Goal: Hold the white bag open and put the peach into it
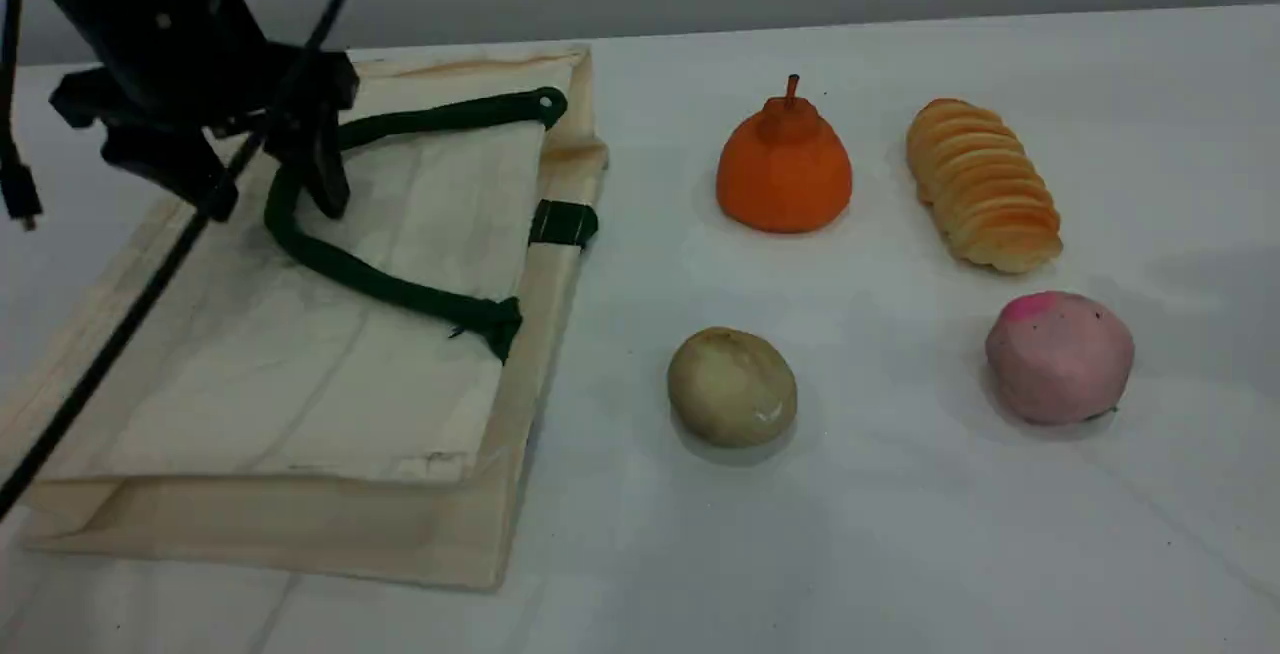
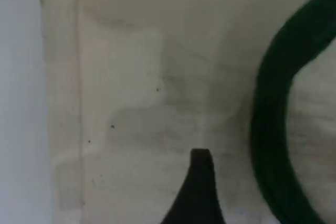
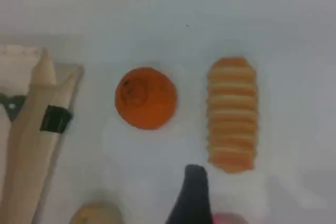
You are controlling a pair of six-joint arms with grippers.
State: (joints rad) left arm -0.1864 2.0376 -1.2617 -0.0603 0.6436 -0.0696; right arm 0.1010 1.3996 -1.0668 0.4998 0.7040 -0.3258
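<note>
the left pincer (image 1: 265,184) hangs wide, empty, over the limp, flat white bag (image 1: 300,354), its rope handle (image 1: 370,279) beside it the likeliest hold; the firm-looking peach (image 1: 1060,359) sits well apart, just under the right pincer (image 3: 195,182), also wide.

One white bag (image 1: 300,374) at nine o'clock. Four foods at three o'clock: one peach (image 1: 1059,358), one orange fruit (image 1: 784,169), one tan lump (image 1: 732,387), one ridged bread roll (image 1: 982,184).
</note>
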